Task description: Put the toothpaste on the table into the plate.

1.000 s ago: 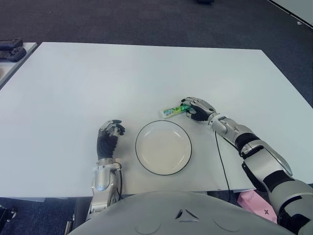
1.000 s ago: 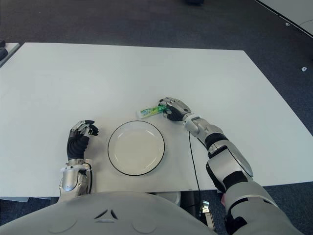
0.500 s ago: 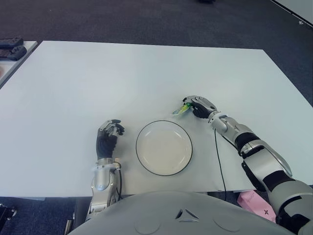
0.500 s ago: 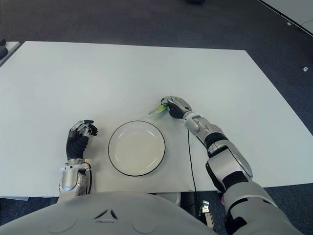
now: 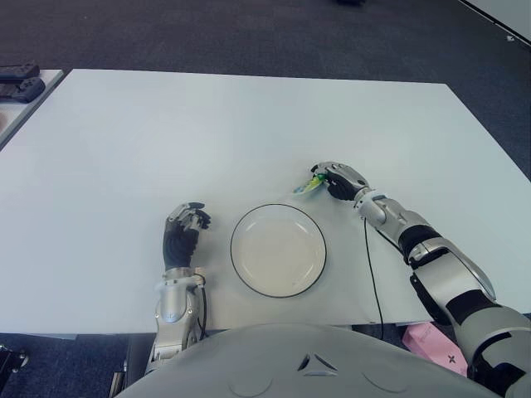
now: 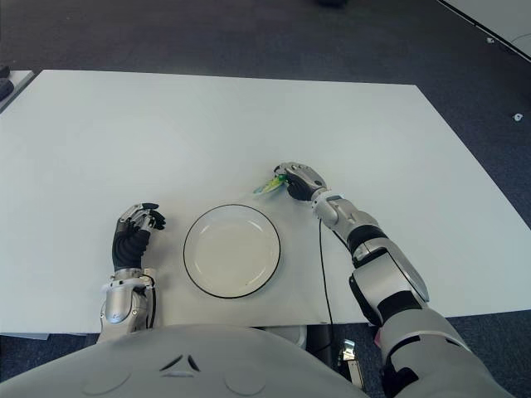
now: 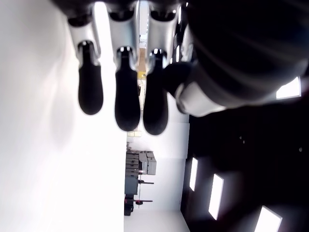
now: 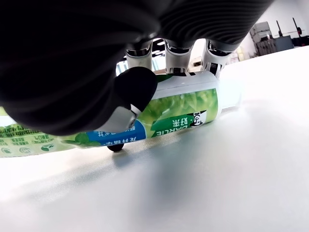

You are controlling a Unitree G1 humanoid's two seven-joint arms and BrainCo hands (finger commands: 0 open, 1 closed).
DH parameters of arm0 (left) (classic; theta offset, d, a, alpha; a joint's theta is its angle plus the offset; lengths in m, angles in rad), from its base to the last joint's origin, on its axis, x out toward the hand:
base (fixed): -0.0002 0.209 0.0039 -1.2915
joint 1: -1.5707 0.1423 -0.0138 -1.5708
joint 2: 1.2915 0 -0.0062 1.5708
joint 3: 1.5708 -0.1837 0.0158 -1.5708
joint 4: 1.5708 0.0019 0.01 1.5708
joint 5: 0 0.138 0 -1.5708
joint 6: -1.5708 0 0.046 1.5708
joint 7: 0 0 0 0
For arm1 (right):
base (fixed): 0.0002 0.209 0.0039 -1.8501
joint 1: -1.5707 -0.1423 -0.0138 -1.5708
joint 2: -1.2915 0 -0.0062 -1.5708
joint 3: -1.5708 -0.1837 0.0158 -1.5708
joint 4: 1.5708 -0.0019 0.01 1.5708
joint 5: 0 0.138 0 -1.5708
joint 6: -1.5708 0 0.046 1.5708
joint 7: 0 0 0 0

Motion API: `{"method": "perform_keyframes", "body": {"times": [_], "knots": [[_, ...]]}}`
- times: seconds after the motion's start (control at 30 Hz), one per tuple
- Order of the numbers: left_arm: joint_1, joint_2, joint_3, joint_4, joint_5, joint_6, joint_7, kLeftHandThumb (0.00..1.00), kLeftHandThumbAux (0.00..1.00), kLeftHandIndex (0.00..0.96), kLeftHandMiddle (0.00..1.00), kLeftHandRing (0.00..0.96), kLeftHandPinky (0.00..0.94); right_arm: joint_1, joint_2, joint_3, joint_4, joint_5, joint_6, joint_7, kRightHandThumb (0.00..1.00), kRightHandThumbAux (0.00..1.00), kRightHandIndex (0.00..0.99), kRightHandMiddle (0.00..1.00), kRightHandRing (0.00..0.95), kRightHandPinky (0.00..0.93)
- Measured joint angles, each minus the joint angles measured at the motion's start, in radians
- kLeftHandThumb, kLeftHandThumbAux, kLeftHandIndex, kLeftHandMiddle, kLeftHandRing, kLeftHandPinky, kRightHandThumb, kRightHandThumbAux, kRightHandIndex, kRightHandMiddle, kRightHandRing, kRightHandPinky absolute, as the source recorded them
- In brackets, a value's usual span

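Toothpaste (image 8: 183, 108) clamped in right hand (image 5: 335, 180), thumb and fingers wrapped round tube, apparently just clear of table (image 5: 249, 124), beyond plate (image 5: 278, 249) rim. Left hand (image 5: 184, 232) beside plate's left, fingers curled, empty.

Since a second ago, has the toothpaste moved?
Yes. The toothpaste, shut in the right hand, has swung from lying flat along the plate's far rim to tilted up, its free end now nearer the hand.
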Motion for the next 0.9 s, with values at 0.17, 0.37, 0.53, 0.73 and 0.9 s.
{"method": "perform_keyframes", "body": {"times": [0.17,0.37,0.53,0.73,0.9], "knots": [[-0.004,0.000,0.001,0.005,0.003,-0.010,0.000,0.702,0.718,0.430,0.570,0.561,0.538,0.007,0.000,-0.018,-0.003,0.014,0.000,0.000,1.000,0.662,0.415,0.491,0.498,0.455],[-0.006,0.000,0.001,0.011,0.006,-0.010,0.000,0.701,0.719,0.430,0.573,0.566,0.543,0.027,0.001,-0.046,-0.005,0.037,0.000,-0.023,1.000,0.662,0.415,0.481,0.484,0.480],[-0.007,0.000,0.001,0.011,0.005,-0.009,0.000,0.701,0.719,0.429,0.575,0.568,0.542,0.050,0.001,-0.077,-0.015,0.067,-0.008,-0.030,1.000,0.661,0.413,0.476,0.485,0.491],[-0.008,0.000,0.003,0.011,-0.001,-0.008,0.000,0.702,0.719,0.429,0.578,0.569,0.546,0.098,0.001,-0.151,-0.062,0.158,-0.035,0.009,1.000,0.664,0.408,0.468,0.498,0.449],[-0.010,0.001,0.003,0.007,-0.001,0.003,0.000,0.702,0.719,0.429,0.575,0.567,0.543,0.146,0.009,-0.219,-0.130,0.255,-0.043,0.082,1.000,0.665,0.427,0.453,0.498,0.436]]}}
